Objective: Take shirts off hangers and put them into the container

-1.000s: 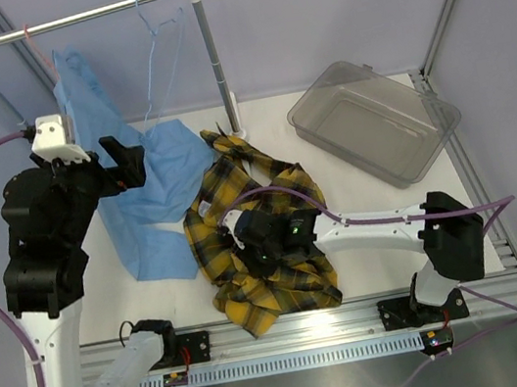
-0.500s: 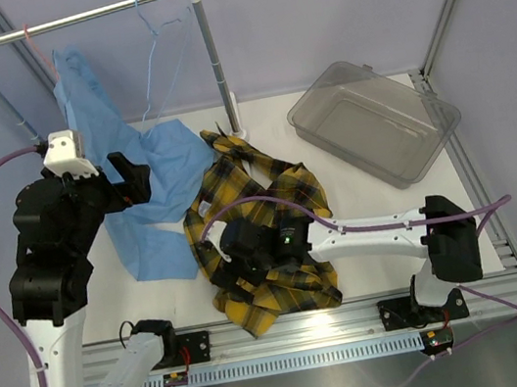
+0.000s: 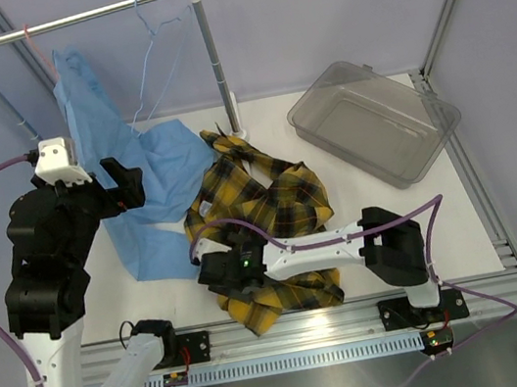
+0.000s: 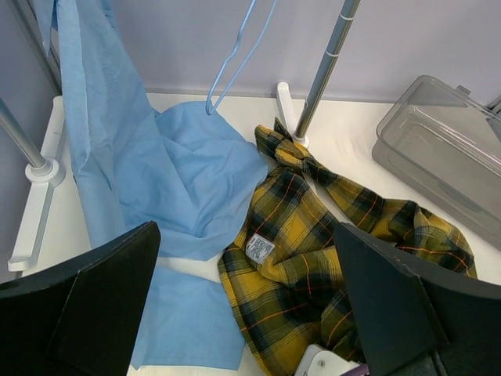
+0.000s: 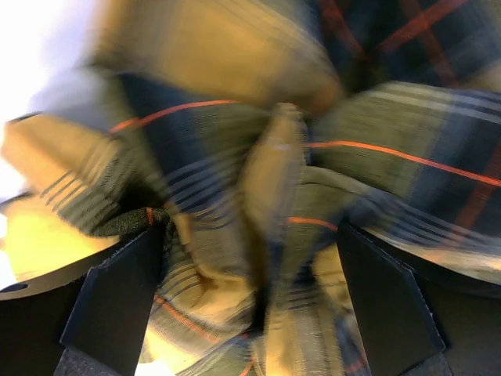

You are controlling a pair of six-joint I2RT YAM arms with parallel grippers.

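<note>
Reaching low and leftward from its base, the right arm is lying almost flat over the table [image 3: 369, 200]. Its right gripper [image 3: 209, 264] is sitting at the near left part of the plaid shirt [image 3: 262, 203]. In the blurred wrist view its fingers [image 5: 117, 305] are standing wide apart with bunched plaid cloth between them. Whether they are touching it cannot be told. The left arm is standing tall and folded, holding the left gripper [image 3: 127, 181] high over the light blue shirt [image 3: 151, 172] with its jaws spread wide and gripping nothing.

The plaid shirt is lying crumpled in the middle of the table, its white label [image 4: 260, 247] showing. The blue shirt is trailing from near the rail [image 3: 76, 20] down onto the table, touching the plaid one. A blue hanger [image 3: 152, 62] is hanging from the rail. The container [image 3: 356, 66] is standing at the far right, apart from both shirts.
</note>
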